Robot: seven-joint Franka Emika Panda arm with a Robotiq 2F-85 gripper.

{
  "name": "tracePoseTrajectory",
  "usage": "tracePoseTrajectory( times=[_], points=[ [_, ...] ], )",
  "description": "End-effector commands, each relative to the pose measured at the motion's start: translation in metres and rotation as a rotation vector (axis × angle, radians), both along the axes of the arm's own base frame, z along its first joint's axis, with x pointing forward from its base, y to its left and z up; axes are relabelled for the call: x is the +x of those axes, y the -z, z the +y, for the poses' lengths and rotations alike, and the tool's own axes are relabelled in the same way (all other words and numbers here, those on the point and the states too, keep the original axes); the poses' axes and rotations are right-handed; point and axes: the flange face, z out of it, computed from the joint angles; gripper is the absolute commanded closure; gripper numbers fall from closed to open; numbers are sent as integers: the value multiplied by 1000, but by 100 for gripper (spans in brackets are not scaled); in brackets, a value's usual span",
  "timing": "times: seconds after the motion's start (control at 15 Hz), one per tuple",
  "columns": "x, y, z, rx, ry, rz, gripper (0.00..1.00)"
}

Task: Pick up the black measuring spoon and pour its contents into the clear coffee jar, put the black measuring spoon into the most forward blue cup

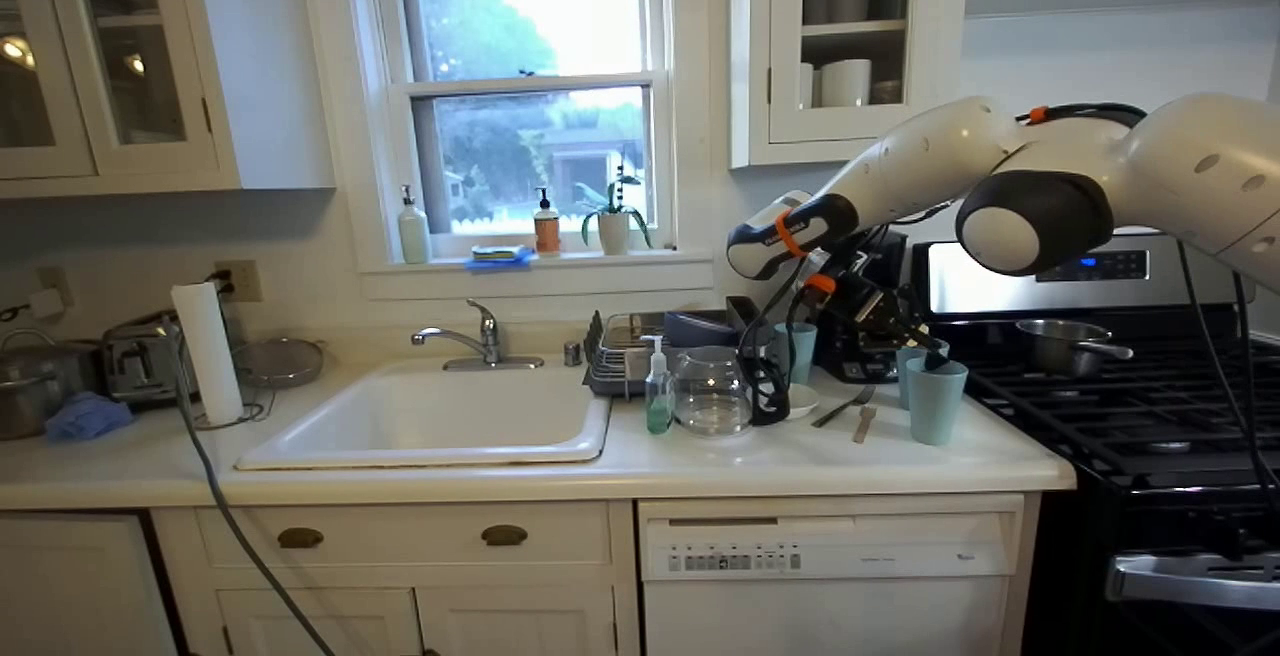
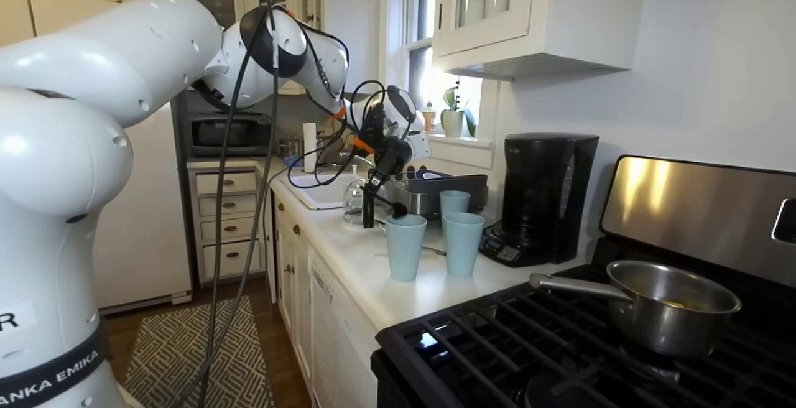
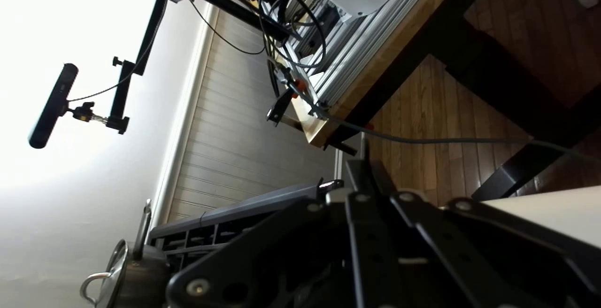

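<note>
Black measuring spoon (image 2: 398, 210) pinched in gripper (image 3: 371, 172), end at mouth of most forward blue cup (image 1: 937, 404); rim contact unclear. Clear coffee jar (image 1: 711, 394) well apart, pour unverifiable. Probably placing step. Next: lower spoon into cup, then part jaws.

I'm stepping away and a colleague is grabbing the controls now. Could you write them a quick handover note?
Gripper: shut on the spoon, its scoop end at the rim of the front cup; whether it dips inside is unclear.
Front cup: upright on the counter.
Jar: upright on the counter, beside the soap.
Done: spoon picked up. Pouring can't be confirmed; the spoon's contents don't show.
Left: if not poured, probably carry the spoon to the jar, tip it, then bring it to the front cup. If poured, lower it into the cup and release.
</note>
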Motion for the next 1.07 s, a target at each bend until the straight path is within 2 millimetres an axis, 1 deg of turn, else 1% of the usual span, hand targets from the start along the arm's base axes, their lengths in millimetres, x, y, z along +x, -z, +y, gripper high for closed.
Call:
tracePoseTrajectory(
  times=[0.0, 0.13, 0.27, 0.6, 1.0],
  points=[
    [1, -1, -11, 104, 36, -25, 99],
    [2, 2, -19, 145, 49, -32, 99],
    [7, 0, -30, 151, 65, -59, 99],
    [9, -2, -51, 223, 99, -94, 99],
    [6, 10, -67, 333, 160, -103, 99]
  ],
)
